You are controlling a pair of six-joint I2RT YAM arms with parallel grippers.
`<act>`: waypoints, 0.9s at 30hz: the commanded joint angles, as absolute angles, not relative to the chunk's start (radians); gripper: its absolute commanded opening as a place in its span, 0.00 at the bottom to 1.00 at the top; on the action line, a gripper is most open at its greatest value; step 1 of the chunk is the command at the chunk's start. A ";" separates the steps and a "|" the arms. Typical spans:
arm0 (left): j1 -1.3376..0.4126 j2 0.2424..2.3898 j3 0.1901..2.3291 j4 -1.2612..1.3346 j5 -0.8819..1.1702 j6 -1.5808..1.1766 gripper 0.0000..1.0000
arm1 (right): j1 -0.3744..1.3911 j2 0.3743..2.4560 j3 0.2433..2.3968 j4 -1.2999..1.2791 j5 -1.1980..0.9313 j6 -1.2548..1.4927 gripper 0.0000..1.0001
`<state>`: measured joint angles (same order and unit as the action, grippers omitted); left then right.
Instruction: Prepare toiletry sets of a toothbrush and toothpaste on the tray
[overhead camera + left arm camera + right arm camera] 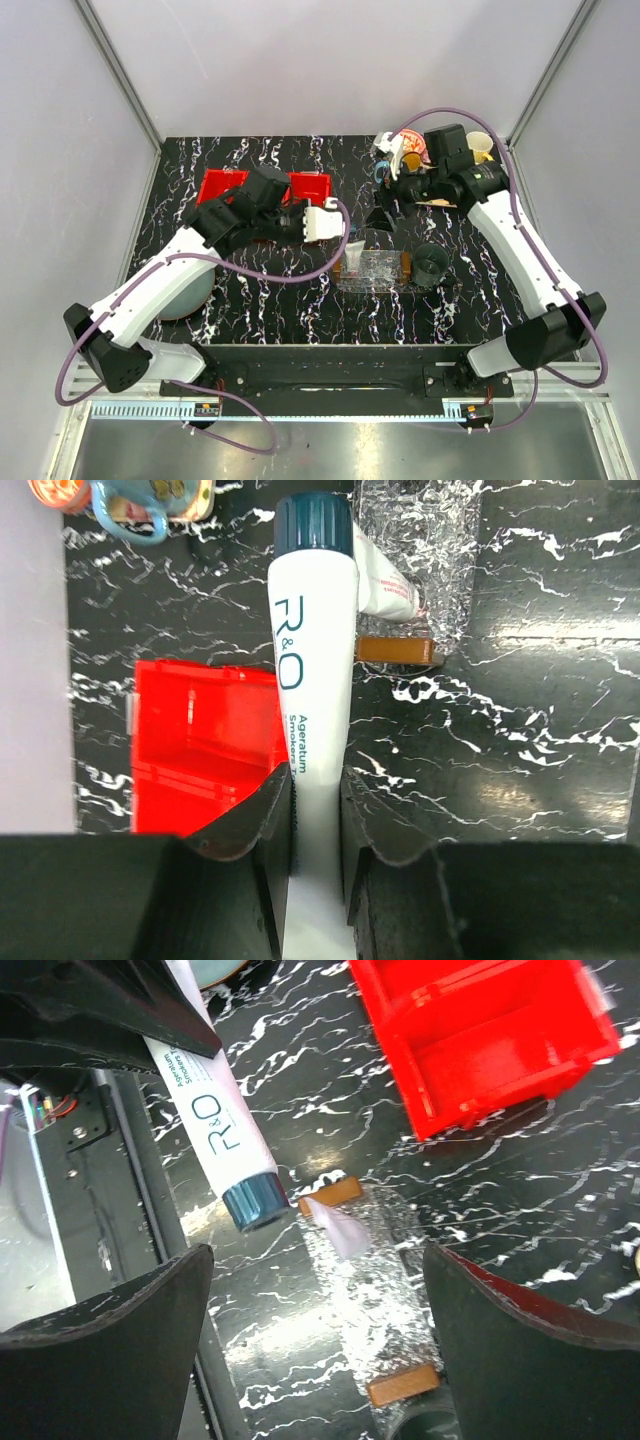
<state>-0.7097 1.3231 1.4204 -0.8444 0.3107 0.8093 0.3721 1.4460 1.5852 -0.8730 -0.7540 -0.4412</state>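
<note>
My left gripper (315, 780) is shut on a white toothpaste tube (312, 660) with a dark blue cap (313, 525). It holds the tube above the table, cap pointing toward the clear tray (378, 270) with its orange-brown ends (402, 1385). A second white toothpaste tube (385, 585) lies inside the tray at its left end. My right gripper (315, 1310) hangs open above the tray with nothing between its fingers (110, 1340). The held tube (215, 1120) shows in the right wrist view too. The toothbrush is out of view.
Two red bins (222, 185) (310, 185) stand behind the left gripper. A black cup (430, 265) sits just right of the tray. The floral tray with mugs (410, 150) is at the back right. A grey bowl (185, 295) lies under the left arm.
</note>
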 commanded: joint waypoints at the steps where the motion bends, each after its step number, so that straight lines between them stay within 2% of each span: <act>1: -0.773 1.261 1.470 -0.810 0.183 0.939 0.00 | 0.406 1.477 1.632 -0.913 -0.828 -0.445 0.91; 14: -0.908 1.279 1.448 -0.821 0.023 1.069 0.00 | 0.509 1.560 1.660 -0.949 -0.877 -0.446 0.91; 21: -0.931 1.289 1.460 -0.821 0.002 1.078 0.00 | 0.551 1.603 1.644 -0.953 -0.893 -0.457 0.86; 24: -0.936 1.292 1.459 -0.821 0.002 1.081 0.00 | 0.566 1.615 1.644 -0.953 -0.897 -0.459 0.81; 27: -0.936 1.295 1.457 -0.819 0.003 1.078 0.01 | 0.575 1.620 1.641 -0.954 -0.894 -0.465 0.66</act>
<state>-0.9295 1.2922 1.4208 -0.8677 0.0254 1.0653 0.5568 1.6180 1.6173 -0.9440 -0.8597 -0.4511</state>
